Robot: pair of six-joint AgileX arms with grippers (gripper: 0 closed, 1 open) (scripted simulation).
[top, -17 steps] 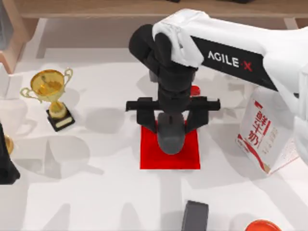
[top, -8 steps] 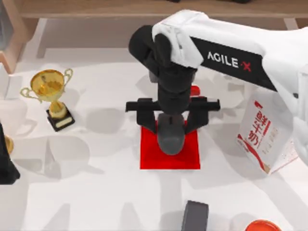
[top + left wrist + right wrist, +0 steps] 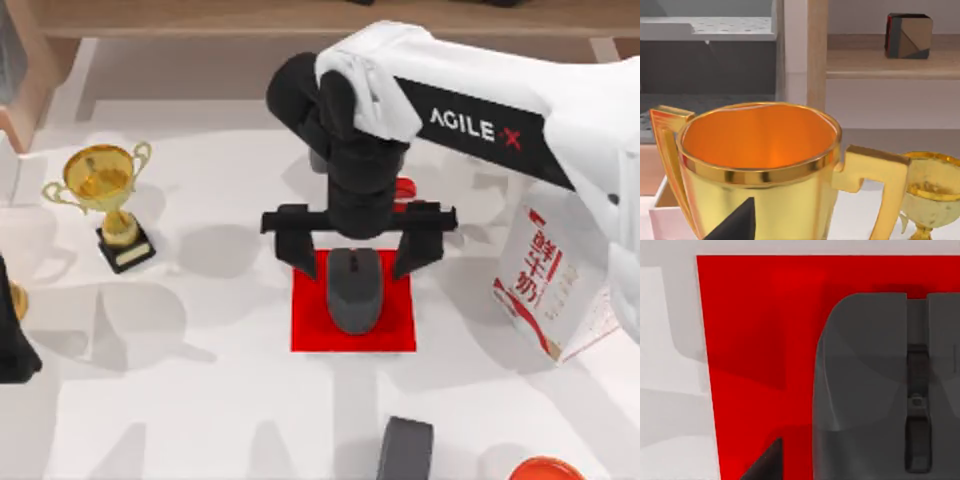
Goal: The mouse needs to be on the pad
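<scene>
Fingers of your right gripper (image 3: 358, 245) stand spread wide, apart from either side of the mouse (image 3: 355, 290); it lies on the pad (image 3: 310, 325), seemingly released so the arm can lift clear; your left arm idles near a trophy (image 3: 108, 190).
</scene>
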